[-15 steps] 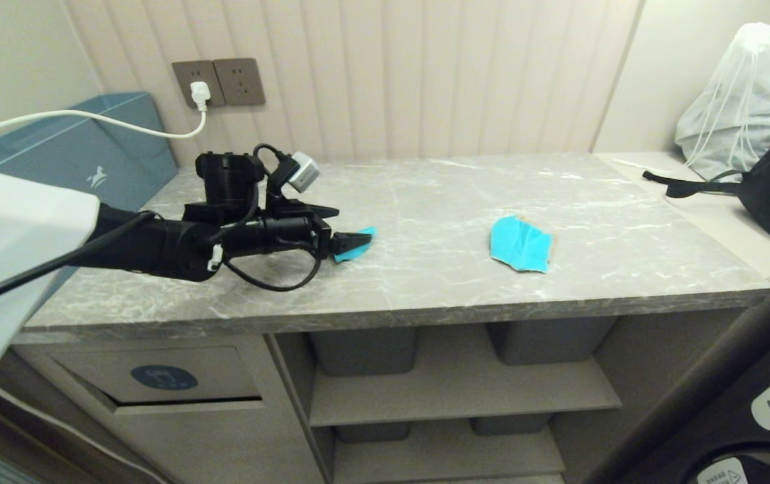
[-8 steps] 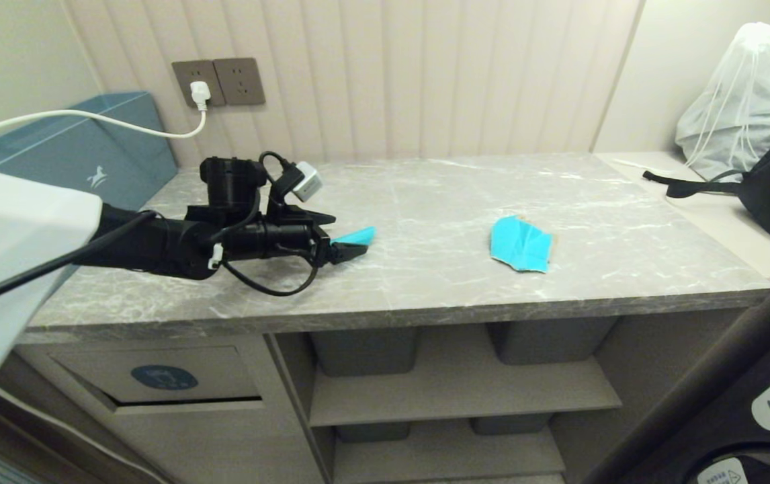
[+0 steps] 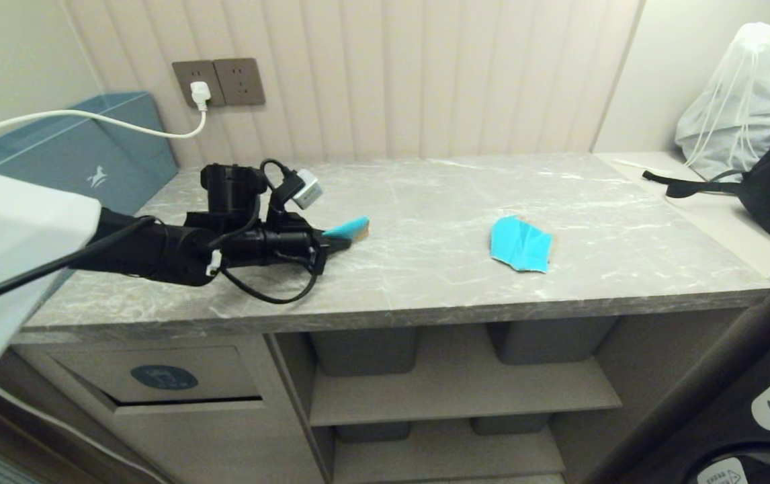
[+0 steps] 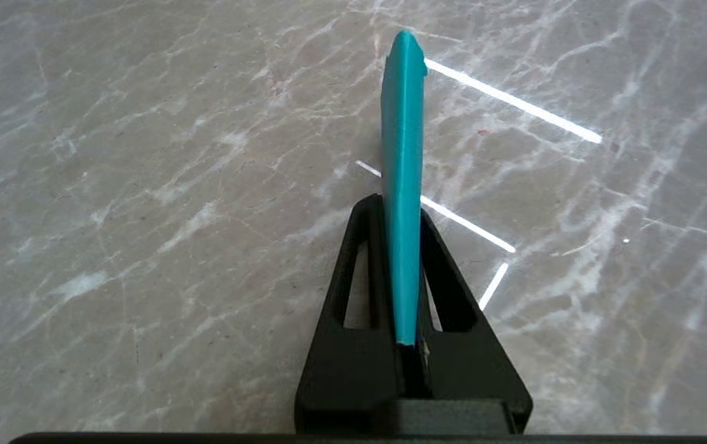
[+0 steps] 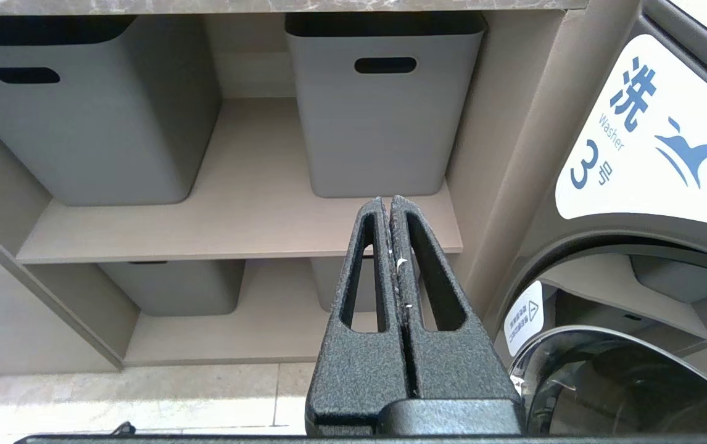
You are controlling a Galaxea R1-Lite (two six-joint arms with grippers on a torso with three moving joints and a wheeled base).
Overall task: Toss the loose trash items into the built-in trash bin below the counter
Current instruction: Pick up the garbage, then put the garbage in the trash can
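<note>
Low under the counter point(image 3: 425, 306) the right gripper point(image 5: 390, 206) hangs pressed together before the grey tubs point(image 5: 378, 111), the bin flap point(image 3: 156, 380) sits near left, and farther up the left gripper point(image 3: 338, 240) pinches one turquoise scrap point(image 3: 348, 228), the other scrap point(image 3: 519, 244) lying to its right.

Soft, warm indoor light fills the head view, evenly and without harsh shadow. The table point(image 3: 465, 202) carries a pale sheen toward its far edge, and the left end effector point(image 3: 339, 242) throws only a faint shadow under itself. In the left wrist view, thin bright streaks of glare point(image 4: 511, 102) cross the polished stone. The shelf recess point(image 3: 452, 376) under the table's front edge sits dimmer. The white arm cover point(image 3: 15, 262) at the left is close and soft-focused.
</note>
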